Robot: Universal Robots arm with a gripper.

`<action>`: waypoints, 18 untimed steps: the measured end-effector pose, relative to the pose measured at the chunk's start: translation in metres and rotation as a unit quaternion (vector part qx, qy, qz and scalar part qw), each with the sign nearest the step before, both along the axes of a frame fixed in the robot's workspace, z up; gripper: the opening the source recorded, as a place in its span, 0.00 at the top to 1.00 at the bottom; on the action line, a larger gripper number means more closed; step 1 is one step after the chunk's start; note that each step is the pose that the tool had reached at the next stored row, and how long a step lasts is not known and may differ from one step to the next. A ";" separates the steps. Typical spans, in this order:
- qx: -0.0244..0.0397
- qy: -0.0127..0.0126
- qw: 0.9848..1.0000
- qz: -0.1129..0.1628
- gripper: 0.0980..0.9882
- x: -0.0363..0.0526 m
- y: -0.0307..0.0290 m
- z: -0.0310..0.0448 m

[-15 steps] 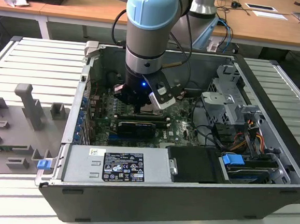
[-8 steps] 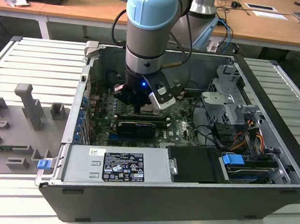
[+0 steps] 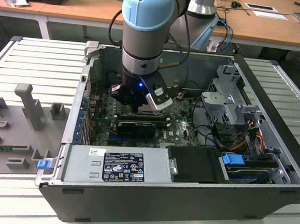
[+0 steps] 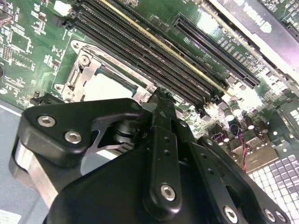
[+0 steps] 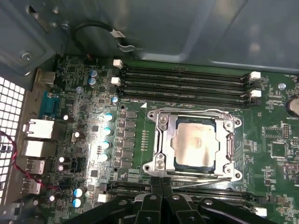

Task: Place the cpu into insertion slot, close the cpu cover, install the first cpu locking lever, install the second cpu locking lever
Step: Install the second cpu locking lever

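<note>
The cpu (image 5: pixel 196 145) lies flat in the insertion slot, its silvery top showing through the window of the cpu cover (image 5: pixel 195 115). The cover is down flat over it, and the slot's pin field is hidden beneath. My gripper (image 5: pixel 161 183) is shut, with its two black fingers pressed together at the socket's edge. A thin metal locking lever (image 5: pixel 205 178) runs along that edge. In the second wrist view the cpu (image 4: pixel 110 88) and cover (image 4: pixel 84 74) show just past the gripper (image 4: pixel 161 95). In the exterior view the gripper (image 3: pixel 140 107) hangs low over the motherboard inside the open case.
Long memory slots (image 5: pixel 187 81) run beside the socket, toward the case wall (image 5: pixel 187 28). A black graphics card (image 3: pixel 141 127) lies close to the gripper. The power supply (image 3: pixel 120 164), drive cage (image 3: pixel 229 97) and cables (image 3: pixel 210 135) crowd the case. Grey fixtures (image 3: pixel 28 107) stand outside it, at the exterior view's left.
</note>
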State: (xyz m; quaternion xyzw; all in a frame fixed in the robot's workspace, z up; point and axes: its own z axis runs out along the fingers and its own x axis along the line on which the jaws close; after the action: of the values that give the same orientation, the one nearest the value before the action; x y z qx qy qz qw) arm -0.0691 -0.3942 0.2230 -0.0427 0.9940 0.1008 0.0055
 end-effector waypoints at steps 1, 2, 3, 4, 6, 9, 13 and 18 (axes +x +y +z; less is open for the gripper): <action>0.001 0.000 1.000 0.000 0.99 -0.0003 -0.0004 -0.0025; 0.003 0.000 1.000 0.000 0.99 -0.0006 -0.0008 -0.0048; 0.004 0.000 1.000 0.000 0.99 -0.0012 -0.0013 -0.0074; 0.005 0.000 1.000 0.000 0.99 -0.0023 -0.0017 -0.0096; 0.008 0.000 1.000 0.000 0.99 -0.0038 -0.0023 -0.0119; 0.014 0.000 1.000 0.000 0.99 -0.0062 -0.0044 -0.0148; 0.023 0.000 1.000 0.000 0.99 -0.0067 -0.0050 -0.0197; 0.034 0.000 0.999 0.000 0.99 -0.0071 -0.0051 -0.0252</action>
State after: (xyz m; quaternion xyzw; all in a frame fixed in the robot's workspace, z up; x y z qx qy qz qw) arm -0.0762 -0.3993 0.1978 -0.0424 0.9900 0.1344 0.0068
